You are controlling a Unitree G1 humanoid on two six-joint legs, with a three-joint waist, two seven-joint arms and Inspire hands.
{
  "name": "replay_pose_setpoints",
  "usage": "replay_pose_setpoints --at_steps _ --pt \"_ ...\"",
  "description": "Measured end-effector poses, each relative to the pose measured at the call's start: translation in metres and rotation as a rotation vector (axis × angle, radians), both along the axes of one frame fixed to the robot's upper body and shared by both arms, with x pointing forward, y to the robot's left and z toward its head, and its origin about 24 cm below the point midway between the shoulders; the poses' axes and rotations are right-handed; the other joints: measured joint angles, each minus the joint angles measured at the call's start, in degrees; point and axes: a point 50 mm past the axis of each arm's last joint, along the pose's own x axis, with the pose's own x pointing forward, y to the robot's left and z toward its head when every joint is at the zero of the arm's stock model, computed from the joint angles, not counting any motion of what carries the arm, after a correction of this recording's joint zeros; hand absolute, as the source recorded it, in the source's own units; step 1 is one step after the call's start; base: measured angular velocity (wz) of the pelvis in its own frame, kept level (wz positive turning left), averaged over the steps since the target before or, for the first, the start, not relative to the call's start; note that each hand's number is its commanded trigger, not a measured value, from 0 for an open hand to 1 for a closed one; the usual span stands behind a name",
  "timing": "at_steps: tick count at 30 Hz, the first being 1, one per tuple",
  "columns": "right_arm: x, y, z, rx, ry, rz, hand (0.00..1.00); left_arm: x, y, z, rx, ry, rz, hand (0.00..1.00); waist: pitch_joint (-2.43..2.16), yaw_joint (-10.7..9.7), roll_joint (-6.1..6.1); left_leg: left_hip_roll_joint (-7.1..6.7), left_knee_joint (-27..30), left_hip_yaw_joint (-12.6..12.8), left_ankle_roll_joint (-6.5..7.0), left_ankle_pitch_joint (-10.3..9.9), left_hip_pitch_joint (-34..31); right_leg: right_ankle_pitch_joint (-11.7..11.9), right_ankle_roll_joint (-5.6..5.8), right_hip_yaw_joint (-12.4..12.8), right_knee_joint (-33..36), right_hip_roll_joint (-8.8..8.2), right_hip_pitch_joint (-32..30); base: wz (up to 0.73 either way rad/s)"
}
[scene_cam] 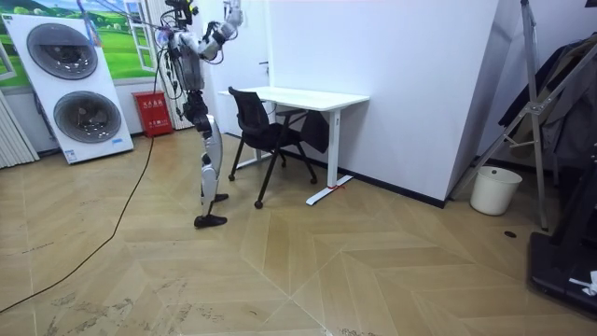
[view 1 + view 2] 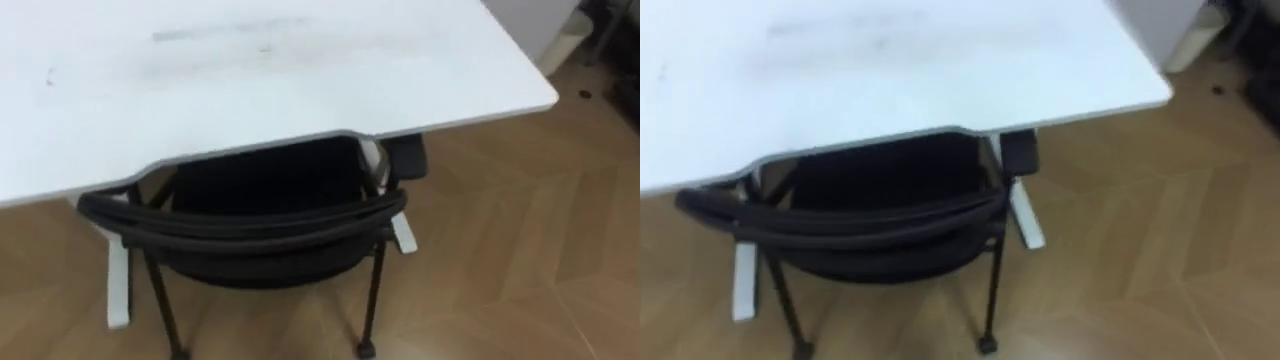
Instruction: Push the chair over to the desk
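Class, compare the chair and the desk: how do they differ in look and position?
The chair is black with a curved backrest; the desk is white, flat-topped. The chair sits lower, its seat partly tucked under the desk. Both stand on the wooden floor.

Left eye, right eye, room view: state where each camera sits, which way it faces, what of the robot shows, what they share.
Left eye view: on the robot's head, looking down at the black chair, partly under the white desk.
Right eye view: beside it on the head, same downward look.
Room view: stands off in the room, side-on; shows the whole robot standing behind the chair, arms raised, stacked washers behind.
Shared: chair and desk, in all three.
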Motion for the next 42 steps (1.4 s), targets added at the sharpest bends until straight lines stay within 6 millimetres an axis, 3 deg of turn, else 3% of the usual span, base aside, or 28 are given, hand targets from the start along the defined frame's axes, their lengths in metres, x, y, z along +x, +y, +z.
replay_pose_setpoints --at_steps 1,2,3,4,5,7,8,10,11,13,14,15,16,17,21,24,26,28,31,34,39,42 --pt "-0.015 -0.022 -0.027 0.154 -0.013 -0.031 0.0 -0.017 0.012 -0.025 -0.139 0.003 0.058 0.0 0.15 -0.12 -0.57 -0.38 -0.11 0.07 0.03 -0.05 1.06 0.13 -0.21 -0.12 -0.6 -0.25 0.92 -0.34" --pt "-0.025 -0.033 -0.042 0.24 -0.017 -0.052 0.0 -0.028 0.019 -0.04 -0.223 0.004 0.102 0.0 0.42 -0.12 -0.35 -0.8 -0.18 0.14 -0.04 -0.24 1.44 0.19 -0.29 -0.05 -0.82 -0.25 1.15 -0.29" --pt "-0.043 -0.045 -0.069 0.37 -0.035 -0.086 0.0 -0.046 0.028 -0.064 -0.371 -0.013 0.16 0.0 0.34 -0.23 -0.68 -0.85 -0.19 0.13 -0.05 -0.85 1.54 0.14 -0.2 -0.1 -1.33 -0.14 1.32 -0.21" --pt "-0.059 -0.052 -0.094 0.479 -0.079 -0.116 0.0 -0.062 0.033 -0.084 -0.504 -0.055 0.21 0.0 0.45 -0.41 -0.51 -0.75 -0.16 0.1 -0.11 -1.54 1.28 -0.22 0.06 -0.23 -1.79 0.0 1.23 -0.12" --pt "-0.068 -0.054 -0.106 0.53 -0.097 -0.131 0.0 -0.068 0.034 -0.092 -0.561 -0.081 0.228 0.0 0.46 -0.45 -0.54 -0.72 -0.16 0.16 -0.12 -1.7 1.13 -0.4 0.15 -0.37 -1.92 0.02 1.16 -0.09" --pt "-0.103 -0.057 -0.164 0.745 -0.099 -0.215 0.0 -0.093 0.042 -0.124 -0.75 -0.143 0.329 0.0 0.58 0.08 -0.09 -0.37 0.1 0.18 -0.43 -2.15 1.18 -0.42 0.17 -0.25 -2.92 0.49 1.5 -0.16" --pt "-0.112 -0.056 -0.179 0.806 -0.09 -0.235 0.0 -0.101 0.042 -0.133 -0.8 -0.156 0.357 0.0 0.61 0.17 0.14 -0.33 0.12 0.15 -0.5 -2.19 1.19 -0.42 0.17 -0.1 -3.23 0.57 1.67 -0.15" --pt "-0.159 -0.043 -0.254 1.108 -0.028 -0.354 0.0 -0.137 0.035 -0.187 -1.014 -0.128 0.51 0.0 0.78 1.0 1.51 -0.21 -0.06 0.12 -0.73 -2.33 1.36 -0.8 0.37 0.66 -3.69 0.62 1.98 -0.1" --pt "-0.173 -0.037 -0.276 1.199 -0.015 -0.398 0.0 -0.148 0.032 -0.203 -1.074 -0.107 0.563 0.0 0.95 1.01 1.62 -0.23 -0.01 0.14 -1.02 -2.52 1.47 -1.05 0.36 0.94 -3.63 0.62 2.1 -0.07" --pt "-0.226 0.001 -0.354 1.559 -0.023 -0.596 0.0 -0.194 0.009 -0.26 -1.29 0.0 0.764 0.0 0.67 0.24 2.46 -0.82 -0.31 -0.19 -1.43 -2.38 2.09 -2.83 0.94 0.57 -3.48 -0.03 3.05 0.02" --pt "-0.235 0.013 -0.37 1.634 -0.022 -0.632 0.0 -0.205 0.0 -0.272 -1.341 0.029 0.807 0.0 0.53 -0.06 2.32 -1.22 -0.36 -0.55 -1.61 -2.27 2.21 -3.75 0.68 0.26 -3.4 -0.35 3.27 0.12" --pt "-0.25 0.038 -0.395 1.759 -0.007 -0.694 0.0 -0.228 -0.022 -0.297 -1.446 0.105 0.9 0.0 0.53 -1.18 3.09 -1.41 -0.13 -1.51 -1.85 -2.11 2.06 -4.62 0.08 -0.38 -3.0 -0.49 3.09 0.22" --pt "-0.264 0.063 -0.415 1.868 0.03 -0.75 0.0 -0.244 -0.043 -0.316 -1.543 0.168 0.964 0.0 0.53 -1.96 3.62 -1.37 0.04 -2.19 -2.3 -1.84 1.93 -6.09 0.72 -0.88 -2.13 -0.85 2.72 0.2" --pt "-0.272 0.084 -0.431 1.966 0.052 -0.793 0.0 -0.26 -0.057 -0.328 -1.613 0.234 1.015 0.0 0.48 -2.3 3.6 -1.18 -0.1 -2.57 -2.34 -1.82 2.3 -6.66 -0.21 -1.94 -1.33 -1.04 2.53 0.1" --pt "-0.282 0.113 -0.45 2.135 0.134 -0.808 0.0 -0.293 -0.08 -0.342 -1.773 0.35 1.064 0.0 0.32 -2.86 3.26 -0.58 0.85 -2.59 -2.58 -1.72 2.21 -6.21 -0.34 -2.04 -1.56 -0.06 2.93 0.0" --pt "-0.266 0.124 -0.463 2.242 0.31 -0.685 0.0 -0.295 -0.104 -0.357 -1.934 0.558 0.983 0.0 0.32 -2.96 3.12 -0.77 1.49 -2.55 -2.55 -2.07 2.04 -5.41 -0.82 -1.43 -1.63 0.14 3.2 0.0" --pt "-0.248 0.131 -0.471 2.296 0.464 -0.585 0.0 -0.286 -0.118 -0.367 -2.012 0.712 0.887 0.0 0.34 -2.98 3.21 -0.97 1.52 -2.37 -2.37 -1.95 2.13 -5.35 -0.66 -0.78 -1.6 0.08 3.26 -0.04" --pt "-0.222 0.138 -0.48 2.325 0.666 -0.47 0.0 -0.263 -0.13 -0.379 -2.062 0.935 0.732 0.0 0.36 -2.94 3.32 -1.05 1.39 -2.33 -2.53 -2.07 2.3 -5.21 -0.5 -0.42 -1.86 0.2 3.28 -0.03" --pt "-0.191 0.144 -0.487 2.285 0.914 -0.342 0.0 -0.226 -0.138 -0.389 -1.999 1.206 0.529 0.0 0.44 -2.8 3.44 -0.96 1.41 -2.47 -2.51 -2.06 1.96 -4.8 -0.57 -0.61 -2.49 0.46 3.3 0.0" --pt "-0.165 0.151 -0.49 2.257 1.03 -0.21 0.0 -0.194 -0.144 -0.394 -1.904 1.385 0.383 0.0 0.48 -2.96 3.39 -0.94 1.4 -2.67 -2.49 -2.04 1.75 -4.76 -0.62 -0.85 -2.77 0.6 3.26 0.03" --pt "-0.144 0.164 -0.494 2.274 1.14 -0.007 0.0 -0.16 -0.148 -0.393 -1.827 1.417 0.204 0.0 0.66 -3.08 3.39 -0.83 1.36 -2.83 -2.21 -1.84 1.37 -4.56 -0.75 -1.11 -3.59 0.89 3.24 0.02" --pt "-0.14 0.17 -0.496 2.283 1.206 0.066 0.0 -0.149 -0.151 -0.393 -1.813 1.425 0.135 0.0 1.29 -3.14 3.42 -0.83 1.0 -2.79 -2.29 -1.9 1.5 -4.56 -0.75 -1.1 -3.74 0.95 3.23 0.0"
